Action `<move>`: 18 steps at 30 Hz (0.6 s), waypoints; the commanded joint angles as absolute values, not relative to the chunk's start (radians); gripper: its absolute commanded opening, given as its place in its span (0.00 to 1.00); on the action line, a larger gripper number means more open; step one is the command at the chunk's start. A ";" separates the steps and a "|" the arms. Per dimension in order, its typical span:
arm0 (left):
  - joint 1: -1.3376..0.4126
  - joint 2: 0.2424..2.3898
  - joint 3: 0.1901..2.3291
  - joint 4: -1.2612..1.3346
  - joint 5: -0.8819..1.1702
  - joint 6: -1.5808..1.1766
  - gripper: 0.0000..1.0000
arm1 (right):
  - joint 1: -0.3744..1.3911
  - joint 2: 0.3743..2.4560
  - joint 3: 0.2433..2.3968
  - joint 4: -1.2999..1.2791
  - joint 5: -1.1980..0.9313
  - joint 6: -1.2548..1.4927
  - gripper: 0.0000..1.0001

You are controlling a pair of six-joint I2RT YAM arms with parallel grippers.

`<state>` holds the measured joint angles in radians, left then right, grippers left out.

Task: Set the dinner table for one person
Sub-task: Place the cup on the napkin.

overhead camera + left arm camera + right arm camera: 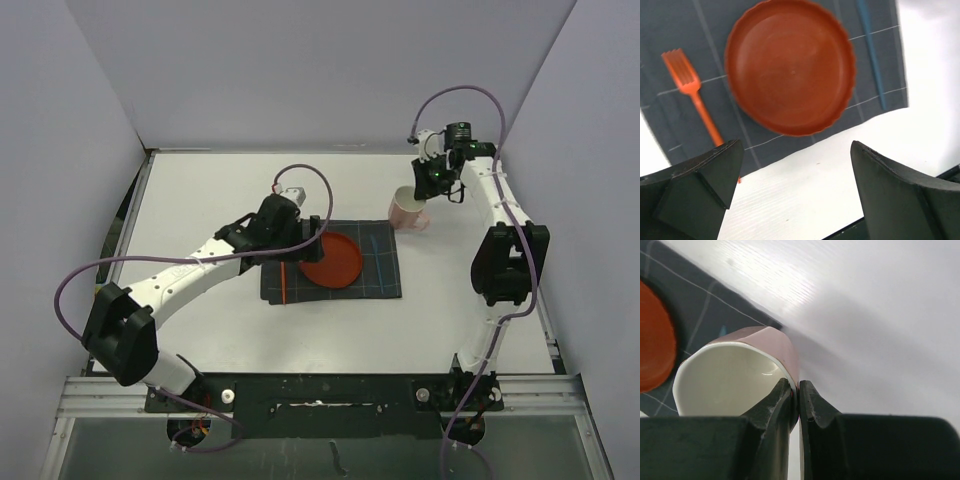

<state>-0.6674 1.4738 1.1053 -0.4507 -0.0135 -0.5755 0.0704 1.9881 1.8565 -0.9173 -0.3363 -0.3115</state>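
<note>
From above, the white bench (200, 190) lies under everything, and the right claw (432, 182) holds a pink cup (408, 213) tilted by the far corner of the dark mat (385, 285), likely to topple if released aslant. Left wrist: the left claw (795, 150) gapes empty over the mat's edge and could snag it, shifting the plate (790, 65). Right wrist: a clenched pinch on the thin rim may slip.
</note>
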 commanded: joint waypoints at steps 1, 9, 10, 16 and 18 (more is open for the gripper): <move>-0.735 1.521 1.210 -0.422 -0.047 -0.516 0.90 | -0.011 1.920 1.830 -0.840 -0.351 -0.327 0.00; -0.749 1.508 1.177 -0.421 -0.067 -0.529 0.93 | 0.047 1.903 1.869 -0.868 -0.373 -0.311 0.00; -0.749 1.504 1.172 -0.422 -0.069 -0.529 0.93 | 0.065 1.902 1.874 -0.872 -0.366 -0.314 0.00; -0.749 1.478 1.145 -0.440 -0.090 -0.538 0.94 | 0.116 1.955 1.919 -0.883 -0.358 -0.312 0.00; -0.749 1.464 1.131 -0.440 -0.095 -0.546 0.94 | 0.122 1.975 1.929 -0.877 -0.356 -0.311 0.00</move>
<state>-0.7509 1.5097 1.1465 -0.4553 -0.0673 -0.5392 0.1276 1.9881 1.8431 -0.9150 -0.3233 -0.3252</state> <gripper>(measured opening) 0.936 0.087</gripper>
